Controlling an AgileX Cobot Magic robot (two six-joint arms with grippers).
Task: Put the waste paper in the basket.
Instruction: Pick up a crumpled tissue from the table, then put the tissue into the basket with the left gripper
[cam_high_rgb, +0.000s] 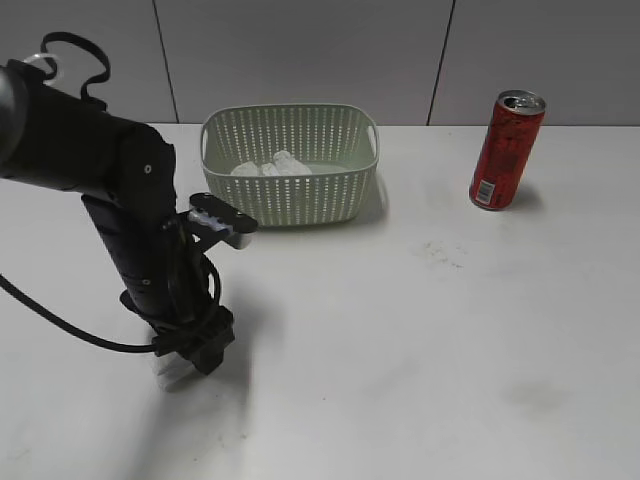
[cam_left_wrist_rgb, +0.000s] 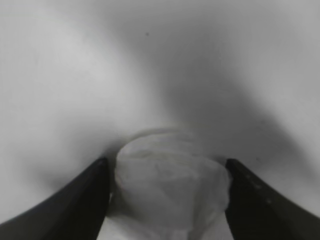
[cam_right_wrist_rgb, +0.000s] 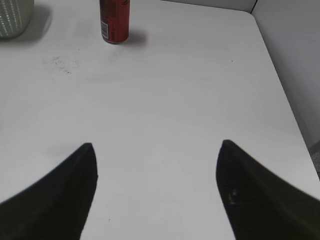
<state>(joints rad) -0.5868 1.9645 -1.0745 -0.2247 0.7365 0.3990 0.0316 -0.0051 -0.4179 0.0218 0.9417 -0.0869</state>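
Left gripper (cam_left_wrist_rgb: 167, 200) around paper wad (cam_left_wrist_rgb: 170, 185), can (cam_high_rgb: 507, 150) label unreadable

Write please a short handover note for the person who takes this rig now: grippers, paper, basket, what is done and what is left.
Left gripper: down at the table, jaws on both sides of a tissue wad; a firm grip cannot be confirmed.
Right gripper: open, empty, above bare table.
Green basket: already holds white tissue wads.
Left to do: grasp this wad, carry it to the basket, release.
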